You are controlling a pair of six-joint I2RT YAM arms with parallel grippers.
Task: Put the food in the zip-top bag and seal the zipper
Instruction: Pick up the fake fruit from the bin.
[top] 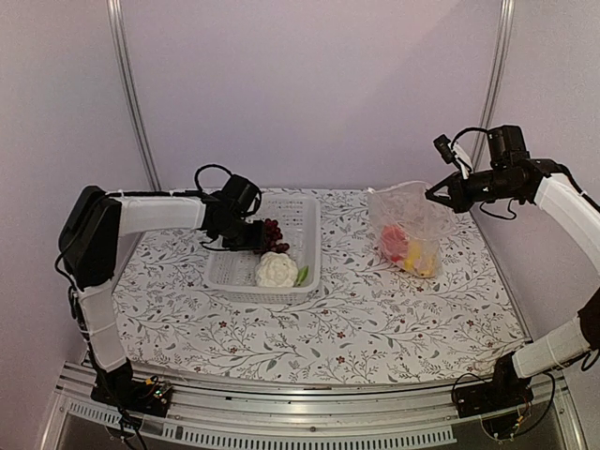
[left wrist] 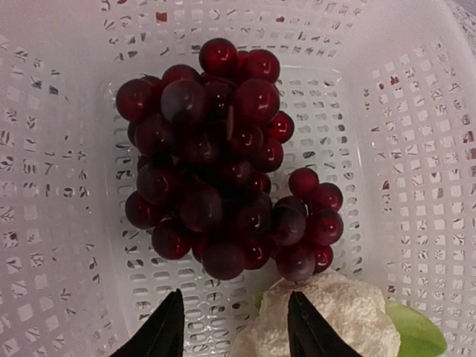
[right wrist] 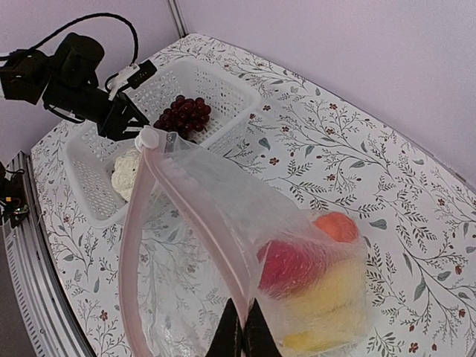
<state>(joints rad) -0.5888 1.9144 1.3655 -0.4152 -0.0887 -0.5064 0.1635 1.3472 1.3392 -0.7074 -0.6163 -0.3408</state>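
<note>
The clear zip-top bag hangs at the right, its mouth gaping. Red, orange and yellow food pieces lie inside it. My right gripper is shut on the bag's pinkish zipper strip and holds it up; in the top view it pinches the bag's top. Dark purple grapes and white cauliflower lie in the white basket. My left gripper is open and empty just above the basket floor, short of the grapes, its right finger over the cauliflower.
The basket walls close round my left gripper. A green leaf sticks out beside the cauliflower. A floral cloth covers the table. Metal poles stand at the back corners.
</note>
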